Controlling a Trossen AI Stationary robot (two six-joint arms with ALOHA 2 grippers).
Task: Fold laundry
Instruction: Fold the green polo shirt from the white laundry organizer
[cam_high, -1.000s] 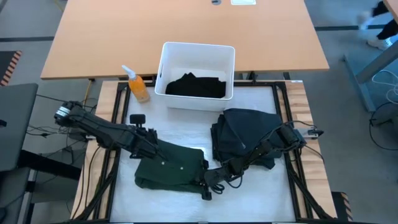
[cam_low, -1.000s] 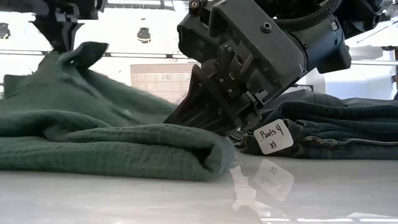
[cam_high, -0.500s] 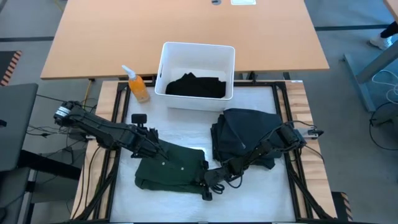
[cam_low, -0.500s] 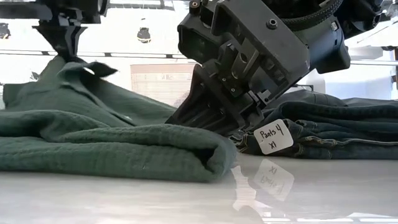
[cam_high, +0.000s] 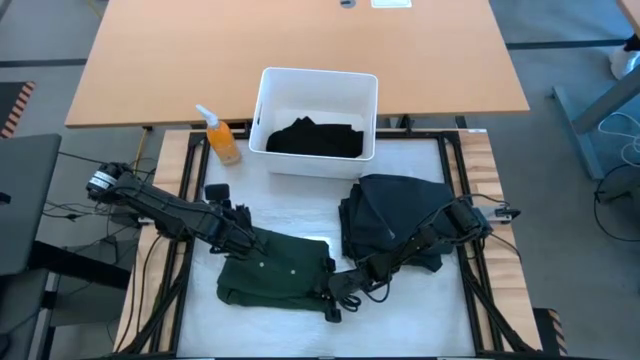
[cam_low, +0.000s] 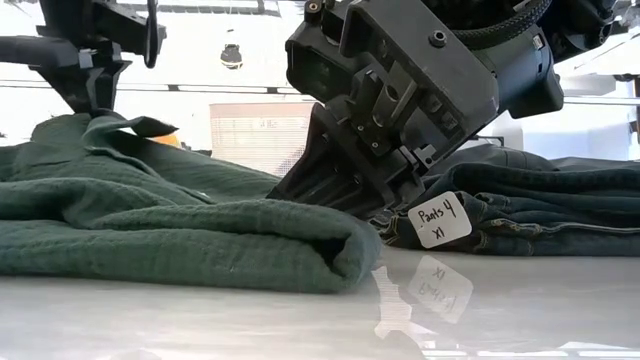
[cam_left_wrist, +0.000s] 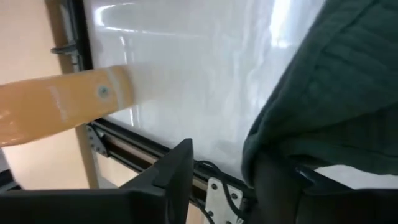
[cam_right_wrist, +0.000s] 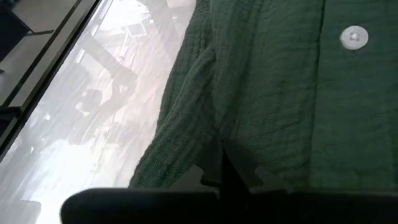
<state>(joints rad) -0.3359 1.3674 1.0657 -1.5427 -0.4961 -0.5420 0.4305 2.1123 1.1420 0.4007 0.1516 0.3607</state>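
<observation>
Two grippers on green shirt (cam_high: 275, 272) | left gripper (cam_high: 243, 237) far-left corner, jaws apart | right gripper (cam_high: 335, 293) near-right edge, jaws clamped on cloth | long axis left-right

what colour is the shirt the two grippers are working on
Dark green shirt, shown best in the high view.

three lots of laundry: one dark green shirt (cam_high: 275, 272) lying on the white table (cam_high: 300, 200), one dark folded pile (cam_high: 385, 215) beside it, one black garment (cam_high: 315, 137) inside the single white bin (cam_high: 262, 100). one orange spray bottle (cam_high: 220, 137). one paper tag (cam_low: 440, 220). two robot arms.
</observation>
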